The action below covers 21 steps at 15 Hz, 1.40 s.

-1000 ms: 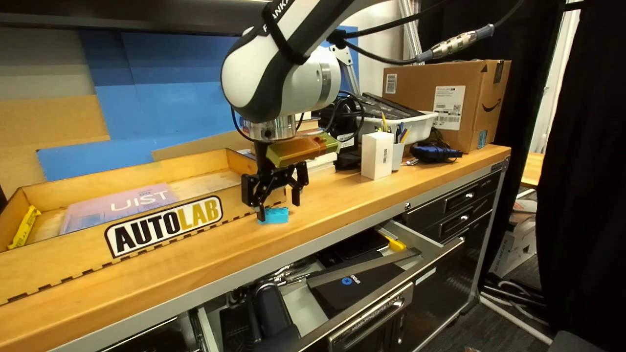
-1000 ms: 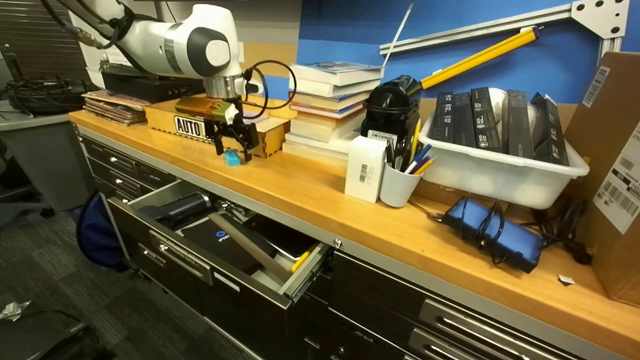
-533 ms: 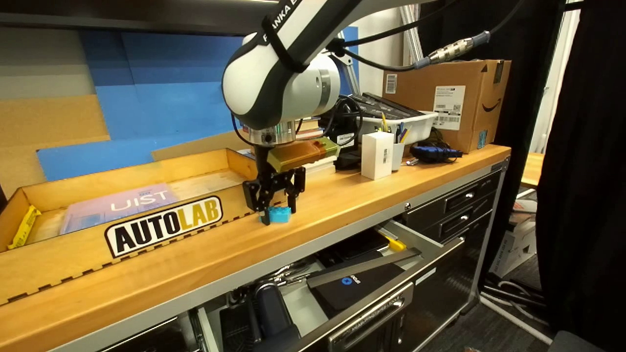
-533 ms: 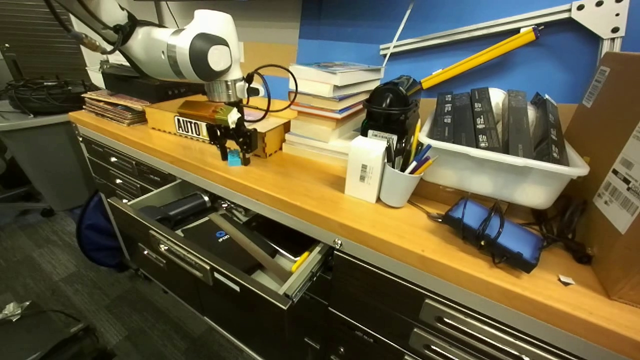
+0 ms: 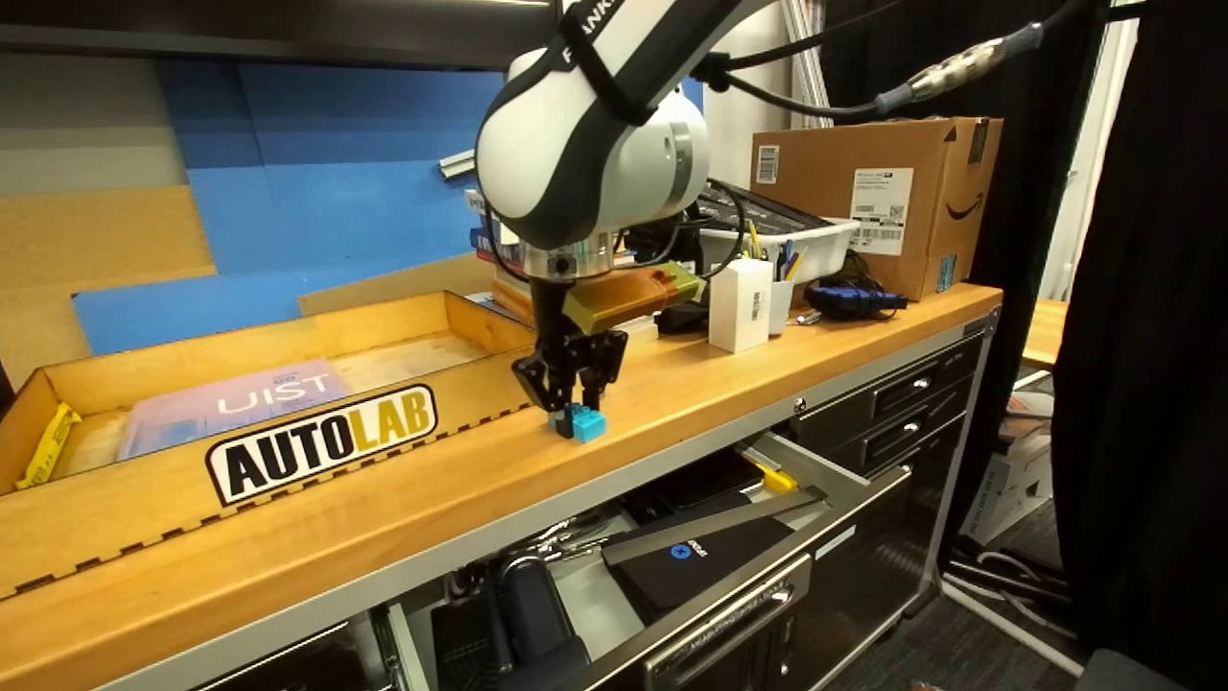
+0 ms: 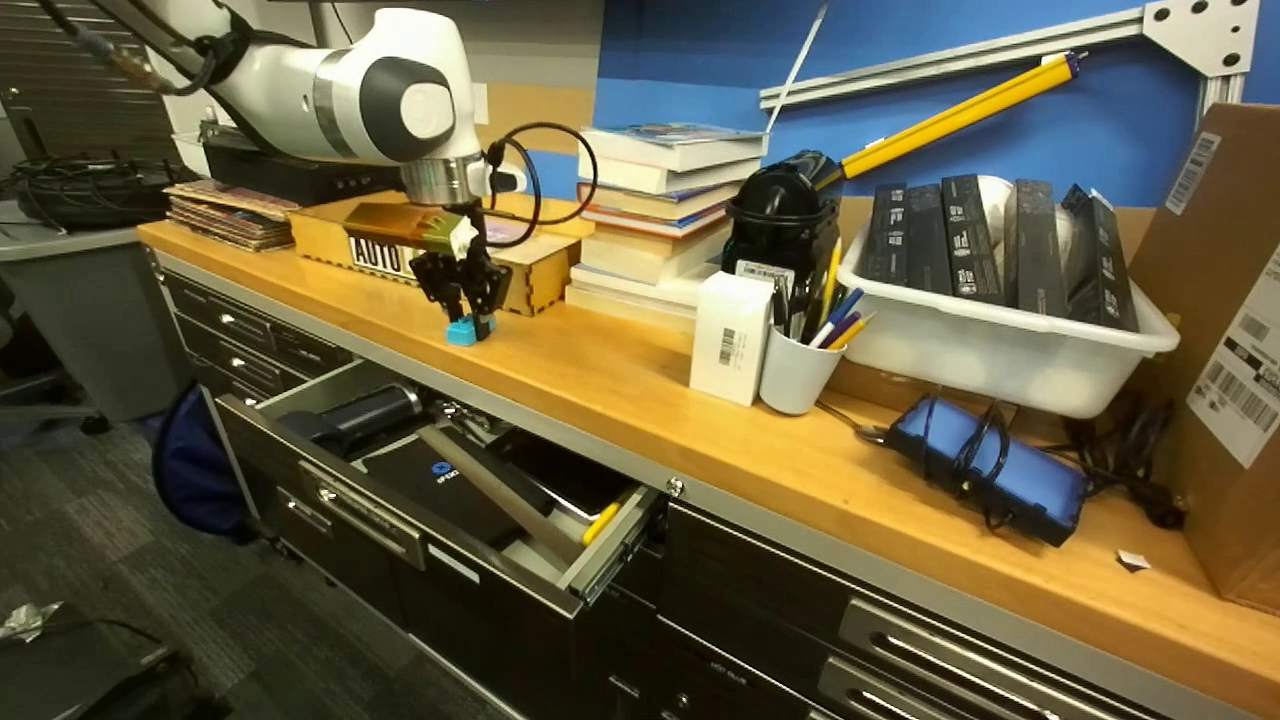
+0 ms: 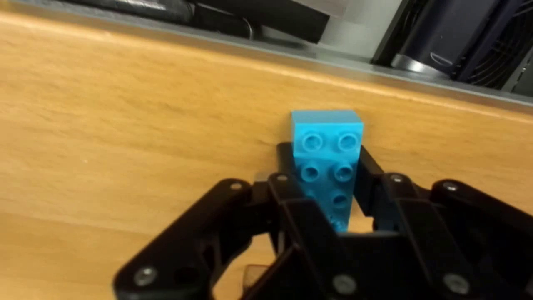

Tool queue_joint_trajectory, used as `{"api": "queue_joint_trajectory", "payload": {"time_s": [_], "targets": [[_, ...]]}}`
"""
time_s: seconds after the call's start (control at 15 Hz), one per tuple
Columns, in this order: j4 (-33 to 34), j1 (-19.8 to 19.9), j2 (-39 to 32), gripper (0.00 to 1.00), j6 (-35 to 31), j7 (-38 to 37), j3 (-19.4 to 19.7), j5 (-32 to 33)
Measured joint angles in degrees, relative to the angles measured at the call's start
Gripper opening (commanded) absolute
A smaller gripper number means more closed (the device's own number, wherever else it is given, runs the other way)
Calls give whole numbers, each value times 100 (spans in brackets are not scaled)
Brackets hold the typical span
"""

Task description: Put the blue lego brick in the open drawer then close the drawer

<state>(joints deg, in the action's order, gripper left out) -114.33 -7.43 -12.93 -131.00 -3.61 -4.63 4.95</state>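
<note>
– While the arm [image 5: 595,158] reaches in from above, the jaws are right down low over the surface [image 7: 125,125], and what have they got?

– They've got the blue lego brick [image 7: 327,156]! Clamped on it, 1 jaw hard against each of its 2 long sides, clear as day in the wrist view.

– Look at it: studs [image 7: 309,171] on top in rows of 2, and the end nearest the drawer [image 6: 500,580] poking out past the jaw tips.

– Touching the surface underneath?

– Yes, it's resting right on it.

– And there's the drawer, standing open, lower than the jaws and out beyond the surface's edge, silver pull [image 6: 362,514] on its front.

– In it, folks, a flat black box [image 5: 710,566] and something yellow [image 6: 602,522].

– Round the jaws, then! Wooden tray [image 5: 144,509] near them, on the side away from the drawer; stack of books [image 6: 660,220] behind them, toward the wall; white box [image 6: 730,345] farther off, well apart from the jaws along the surface.
</note>
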Motion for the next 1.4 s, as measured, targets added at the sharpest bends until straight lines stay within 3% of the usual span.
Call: {"api": "queue_joint_trajectory", "payload": {"time_s": [0.4,0.6,0.67,0.73,1.07,1.4], "targets": [[-1649,421,1216,18,-379,134,197,-425],[-2373,578,1343,18,-491,422,363,-668],[-2522,623,1260,61,-563,575,411,-751],[-2614,663,1151,62,-611,712,446,-823],[-2797,734,837,98,-1177,854,479,-992],[-3503,781,1247,100,-2111,606,530,-1037]]}}
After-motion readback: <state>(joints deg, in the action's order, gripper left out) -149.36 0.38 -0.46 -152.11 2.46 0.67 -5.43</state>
